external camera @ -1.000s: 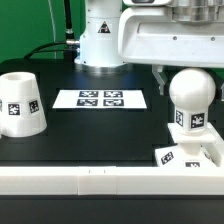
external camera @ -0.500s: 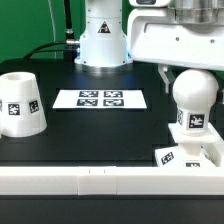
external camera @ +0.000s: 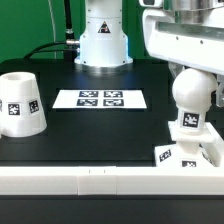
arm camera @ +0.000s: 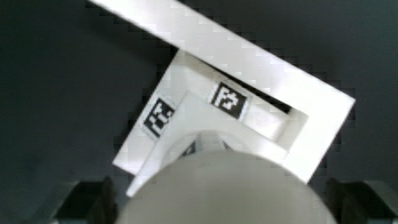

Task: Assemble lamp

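A black table (external camera: 90, 125) fills the scene, with a white rail (external camera: 70, 181) running along its near edge and a green backdrop behind.

The bulb (external camera: 192, 92), a white ball with a tagged neck, stands upright on the base (external camera: 190, 152) at the exterior view's right, close behind the rail. A black-and-white tag shows on the neck, facing the camera, and another on the base's front corner. The bulb looks slightly tilted in the exterior view, though whether it is fully seated in the base cannot be told.

The gripper (external camera: 190, 72) hangs directly over the bulb, its white body filling the upper right of the exterior view. Dark fingers (external camera: 176, 72) reach down beside the top of the ball. In the wrist view the bulb (arm camera: 217, 190) bulges large and blurred between the two dark fingertips (arm camera: 80, 200), with the base (arm camera: 222, 115) and its tags beyond it. The fingers flank the ball closely, but whether they press on it cannot be told.

The shade (external camera: 20, 103), a tapered cup with its open mouth up and a tag on its side, stands well apart at the exterior view's left. Between them, farther back, lies the marker board (external camera: 100, 99), flat before the arm's white pedestal (external camera: 102, 45).
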Controlling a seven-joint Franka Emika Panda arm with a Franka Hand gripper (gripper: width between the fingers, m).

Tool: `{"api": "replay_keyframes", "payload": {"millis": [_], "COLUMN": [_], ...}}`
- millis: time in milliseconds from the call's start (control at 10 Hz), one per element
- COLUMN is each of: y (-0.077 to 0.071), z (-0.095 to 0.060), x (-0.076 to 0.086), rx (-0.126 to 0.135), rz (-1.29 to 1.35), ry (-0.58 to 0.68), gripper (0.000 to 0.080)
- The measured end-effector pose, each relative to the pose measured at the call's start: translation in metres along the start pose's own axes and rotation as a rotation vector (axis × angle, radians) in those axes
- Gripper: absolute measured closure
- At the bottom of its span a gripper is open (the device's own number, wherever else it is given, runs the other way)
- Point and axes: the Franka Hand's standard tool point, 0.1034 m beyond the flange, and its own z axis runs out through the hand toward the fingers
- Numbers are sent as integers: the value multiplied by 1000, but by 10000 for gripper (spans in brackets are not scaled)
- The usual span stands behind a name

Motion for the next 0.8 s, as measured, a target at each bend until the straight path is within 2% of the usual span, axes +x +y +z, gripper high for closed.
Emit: {"api": "replay_keyframes", "payload": {"millis": [100, 200, 400, 500, 600, 700, 800], "y": [-2, -2, -3, -3, -3, -2, 2], "z": [1, 2, 2, 3, 3, 2, -1], "x": [-2, -4, -6, -6, -7, -9, -19], "rx": [18, 24, 26, 26, 25, 14, -42], "rz": [69, 122, 151, 149, 146, 115, 14], "ry": [-12, -27, -37, -37, -38, -39, -61], "gripper": [229, 229, 245, 147, 114, 114, 102]}}
